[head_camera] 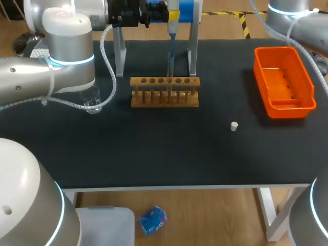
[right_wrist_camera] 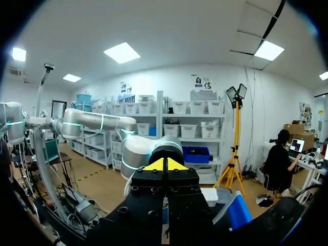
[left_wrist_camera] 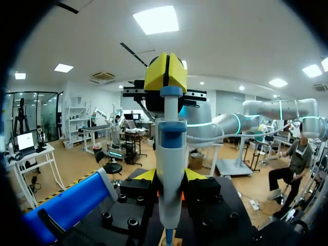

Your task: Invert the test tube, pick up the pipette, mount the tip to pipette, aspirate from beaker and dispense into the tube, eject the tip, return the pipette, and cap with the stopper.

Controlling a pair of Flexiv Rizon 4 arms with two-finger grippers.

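Wooden rack [head_camera: 164, 97] stood mid-surface, the pipette [head_camera: 173, 18] upright above it, clamped in the left gripper [left_wrist_camera: 169, 175]; the right gripper [right_wrist_camera: 164, 165] was closed on nothing; lowering probably needed a plumb pipette, centred over its hole, and gentle pressure

No readable text, labels, numbers or signs on table [head_camera: 154, 159] items

Pipette [head_camera: 173, 28]: white-blue body, blue top, upright, thin end down at the wooden rack's [head_camera: 164, 100] 12 o'clock edge. Clear beaker [head_camera: 92, 101] at rack's 9 o'clock. Small white stopper [head_camera: 234, 126] at 4 o'clock, well apart.
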